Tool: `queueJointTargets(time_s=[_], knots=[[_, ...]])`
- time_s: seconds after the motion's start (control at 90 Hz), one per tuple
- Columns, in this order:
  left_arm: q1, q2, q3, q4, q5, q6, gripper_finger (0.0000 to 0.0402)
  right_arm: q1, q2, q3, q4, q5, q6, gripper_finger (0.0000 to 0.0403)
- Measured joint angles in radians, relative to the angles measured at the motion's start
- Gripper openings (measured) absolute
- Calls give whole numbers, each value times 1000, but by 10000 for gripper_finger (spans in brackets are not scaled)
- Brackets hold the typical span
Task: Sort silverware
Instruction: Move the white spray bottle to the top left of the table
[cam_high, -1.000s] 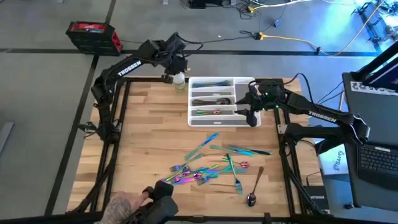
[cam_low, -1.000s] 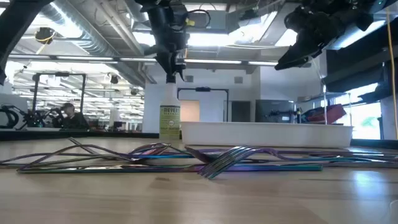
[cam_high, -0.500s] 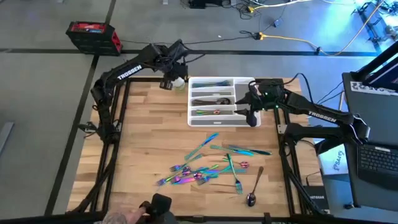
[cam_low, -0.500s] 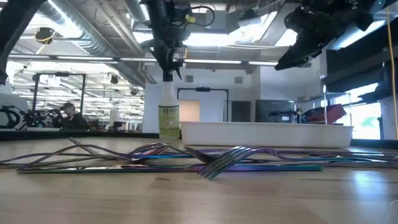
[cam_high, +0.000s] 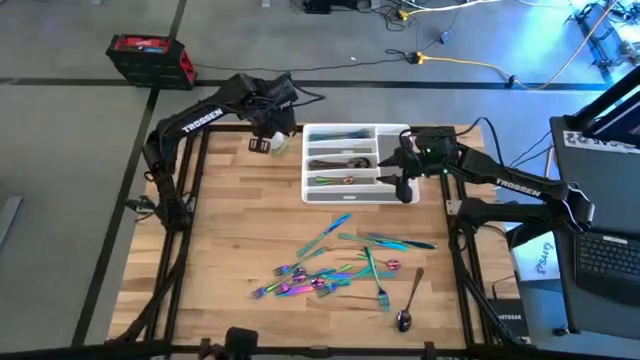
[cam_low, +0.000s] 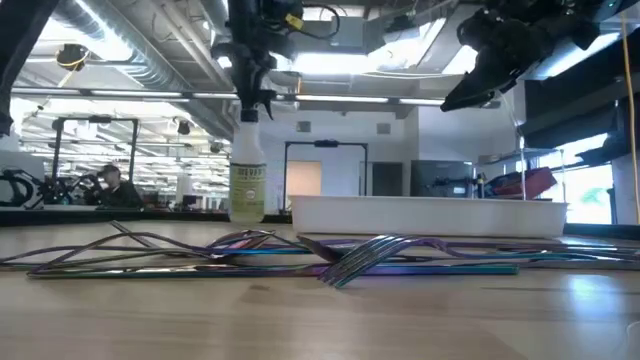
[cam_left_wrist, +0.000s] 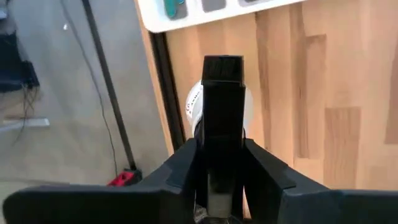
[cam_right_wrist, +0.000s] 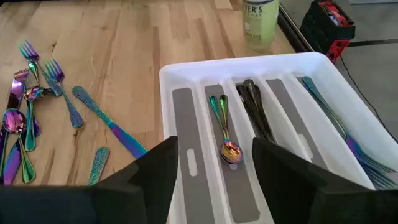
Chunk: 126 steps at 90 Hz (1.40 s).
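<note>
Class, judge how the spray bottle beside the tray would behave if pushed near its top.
The spray bottle is tall and narrow, so it would probably tip rather than slide. The left pincer at its cap likely steadies it. The right pincer hovers over the tray.

Bright overhead lights glare in the low view; foreground silverware (cam_low: 330, 262) perhaps slightly soft.

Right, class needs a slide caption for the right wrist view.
Open right gripper hovers over white tray holding a spoon; forks wait on the table.
</note>
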Motion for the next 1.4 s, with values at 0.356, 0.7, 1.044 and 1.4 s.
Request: queueJointTargets(time_s=[0.356,0.7,1.044,1.4], knots=[[109,-122,1,-97,-12,-198,79,0,0,0,9,0,-32,190],[323,-163,2,-115,21,-645,78,0,0,0,44,-4,-33,190],[463,-162,2,-115,2,-851,78,0,0,0,36,-7,-32,190],[549,-162,-13,-114,55,-872,78,0,0,0,35,-6,-46,190]])
